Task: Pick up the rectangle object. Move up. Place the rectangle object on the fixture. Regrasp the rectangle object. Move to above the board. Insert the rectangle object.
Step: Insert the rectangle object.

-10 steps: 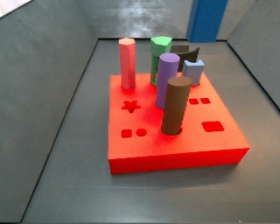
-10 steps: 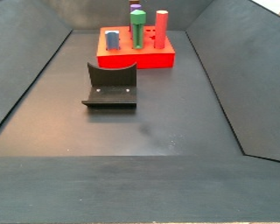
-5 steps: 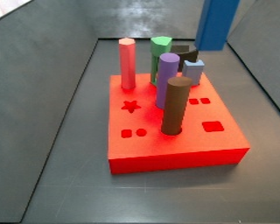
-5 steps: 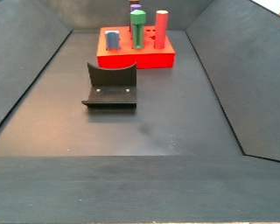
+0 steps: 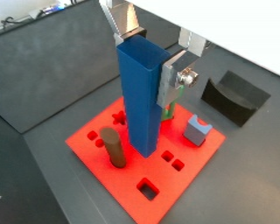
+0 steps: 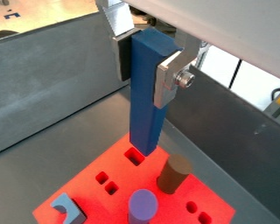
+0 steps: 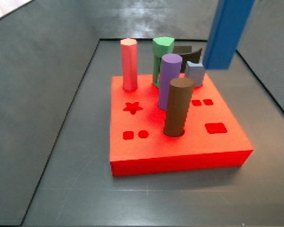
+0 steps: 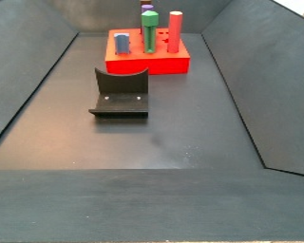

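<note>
Tool (image 6: pixel 149 44): clamped on bar's (image 5: pixel 143 101) top, high over board (image 5: pixel 101 166) | Bar: upright, hanging above board, clear of holes | Fixture (image 8: pixel 121 93): vacant | Done, judged: pick, regrasp, carry | Left: align, lower, insert

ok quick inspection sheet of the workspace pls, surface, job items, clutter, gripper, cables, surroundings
surface: dark grey floor, bare apart from the board and the fixture.
rectangle object: upright in the gripper above the board, lower end clear of the holes in both wrist views.
board: red, flat on the floor, carrying a pink peg, a green peg, a purple peg, a brown peg and a pale blue block.
fixture: on the floor, apart from the board, nothing on it.
clutter: nothing seen.
gripper: shut on the rectangle object's upper part.
cables: black ones outside the walls, none in the workspace.
surroundings: sloping grey walls around the floor.
</note>
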Controlling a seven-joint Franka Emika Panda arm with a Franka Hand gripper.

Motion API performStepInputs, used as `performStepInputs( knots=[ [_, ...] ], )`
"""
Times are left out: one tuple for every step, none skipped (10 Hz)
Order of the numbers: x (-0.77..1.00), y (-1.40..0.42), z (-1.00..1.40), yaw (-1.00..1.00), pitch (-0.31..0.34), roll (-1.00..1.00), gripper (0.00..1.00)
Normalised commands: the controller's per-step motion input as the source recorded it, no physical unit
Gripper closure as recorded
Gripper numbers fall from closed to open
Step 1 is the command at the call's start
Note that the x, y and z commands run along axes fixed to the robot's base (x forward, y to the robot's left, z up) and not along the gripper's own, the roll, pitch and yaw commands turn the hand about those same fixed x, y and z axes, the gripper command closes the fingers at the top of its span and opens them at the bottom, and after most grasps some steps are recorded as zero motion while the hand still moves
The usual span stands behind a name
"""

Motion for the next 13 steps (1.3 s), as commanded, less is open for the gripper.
performStepInputs(
  knots=[
    [1.0, 0.0, -0.41, -0.02, 0.0, 0.11, 1.0],
    [1.0, 0.0, -0.41, -0.02, 0.0, 0.11, 1.0],
    [1.0, -0.02, -0.42, -0.03, 0.0, 0.12, 1.0],
    [0.99, -0.11, -0.43, -0.07, 0.0, 0.13, 1.0],
    [0.89, -0.21, -0.41, -0.08, 0.02, 0.14, 1.0],
    [0.72, -0.38, -0.41, -0.01, 0.061, 0.21, 1.0],
    [0.47, -0.47, -0.37, 0.09, 0.124, 0.3, 1.0],
    [0.37, -0.39, -0.33, 0.24, 0.161, 0.34, 1.0],
    [0.39, -0.31, -0.31, 0.23, 0.196, 0.31, 1.0],
    [0.23, -0.13, -0.29, 0.21, 0.107, 0.13, 1.0],
    [0.21, -0.01, -0.27, 0.16, 0.069, 0.08, 1.0],
    [0.04, 0.0, -0.17, 0.05, 0.0, 0.01, 1.0],
    [-0.04, 0.0, -0.02, 0.0, -0.074, 0.0, 1.0]
  ],
)
